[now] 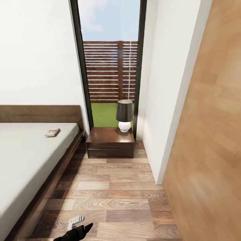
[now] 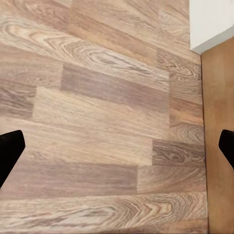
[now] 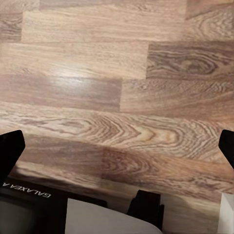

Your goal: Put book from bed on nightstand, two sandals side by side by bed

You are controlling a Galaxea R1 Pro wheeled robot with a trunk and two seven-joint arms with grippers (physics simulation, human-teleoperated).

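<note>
The book [image 1: 52,132] lies flat on the pale grey mattress of the bed [image 1: 23,157], near the headboard and the bed's right edge. The nightstand [image 1: 110,142] stands right of the bed under the tall window, with a lamp [image 1: 125,115] on its top. The sandals are out of view. My left gripper [image 2: 117,146] is open over bare plank floor, its dark fingertips [image 2: 9,151] far apart. The right gripper [image 3: 117,146] is open too, above the floor beside my base [image 3: 58,207]. Both hold nothing.
A white wall corner [image 1: 167,117] and a tall wooden panel [image 1: 214,134] close off the right side, leaving a floor aisle [image 1: 110,197] between them and the bed. A dark arm part [image 1: 78,231] pokes in at the head view's lower edge.
</note>
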